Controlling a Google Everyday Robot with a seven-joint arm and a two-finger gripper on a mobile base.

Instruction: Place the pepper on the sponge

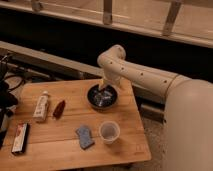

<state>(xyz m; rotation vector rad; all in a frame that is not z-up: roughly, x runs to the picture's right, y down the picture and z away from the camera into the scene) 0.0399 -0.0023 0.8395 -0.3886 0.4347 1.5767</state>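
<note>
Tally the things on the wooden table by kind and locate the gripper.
White plastic bottle: 1
Dark red pepper: 1
Black round bowl: 1
Blue rectangular sponge: 1
Clear plastic cup: 1
Dark flat box: 1
Total: 6
Gripper: just above the bowl.

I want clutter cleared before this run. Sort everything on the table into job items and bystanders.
For the job: red pepper; blue sponge; gripper, now at the black bowl.

Just lying about: black bowl; white bottle; clear cup; flat dark box near the left edge.
</note>
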